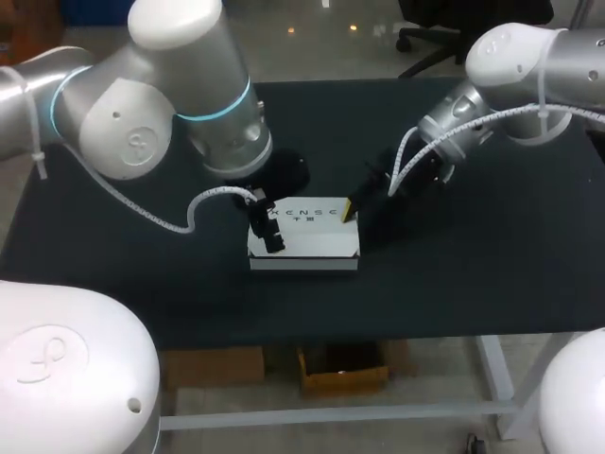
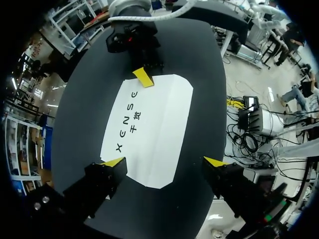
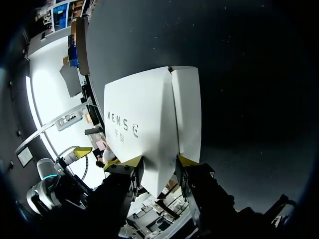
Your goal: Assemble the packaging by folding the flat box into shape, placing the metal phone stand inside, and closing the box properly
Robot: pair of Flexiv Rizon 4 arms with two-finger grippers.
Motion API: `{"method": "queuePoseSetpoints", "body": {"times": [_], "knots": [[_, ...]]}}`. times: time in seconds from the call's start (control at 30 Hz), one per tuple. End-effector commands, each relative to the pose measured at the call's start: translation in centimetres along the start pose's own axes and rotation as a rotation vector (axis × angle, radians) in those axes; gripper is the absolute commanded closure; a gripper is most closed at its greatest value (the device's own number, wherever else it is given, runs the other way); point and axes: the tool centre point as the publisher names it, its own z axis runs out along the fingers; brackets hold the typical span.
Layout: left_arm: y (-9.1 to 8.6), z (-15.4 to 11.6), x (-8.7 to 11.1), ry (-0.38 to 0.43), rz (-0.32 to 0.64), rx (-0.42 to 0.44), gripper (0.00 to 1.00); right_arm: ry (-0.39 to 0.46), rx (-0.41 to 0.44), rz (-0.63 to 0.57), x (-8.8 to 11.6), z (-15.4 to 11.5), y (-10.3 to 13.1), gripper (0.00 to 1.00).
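Observation:
The white box [image 1: 304,242] with dark print on its top lies near the middle of the black table [image 1: 473,265]. My left gripper [image 1: 267,227] stands open over the box's left end. In the left wrist view the box [image 2: 149,124] reaches in between that gripper's [image 2: 164,162] wide-spread fingertips [image 2: 113,162]. My right gripper [image 1: 352,210] is at the box's far right corner. The right wrist view shows the box [image 3: 144,119] narrowing between that gripper's [image 3: 155,161] fingers [image 3: 124,162], both of which touch it. One yellow tip of it [image 2: 143,77] shows at the box's far end. No phone stand is in view.
The left arm's white cable [image 1: 184,222] loops low over the table beside the box. The table's front edge [image 1: 312,336] runs a short way in front of the box. Bare black surface lies to both sides.

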Motion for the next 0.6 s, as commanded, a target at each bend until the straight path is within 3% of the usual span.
{"method": "queuePoseSetpoints", "body": {"times": [0.03,0.47,0.6], "knots": [[-0.18,0.00,0.00,-0.003,-0.001,-0.008,0.00,0.001,0.004,-0.002,-0.01,0.15,0.10,0.61],[-0.33,0.69,-0.36,-0.094,0.098,-0.008,0.00,0.001,-0.001,0.003,0.08,0.08,0.42,0.60],[-0.38,0.96,-0.77,-0.081,0.119,0.007,0.00,0.002,-0.003,0.002,0.10,0.01,0.39,0.60]]}}
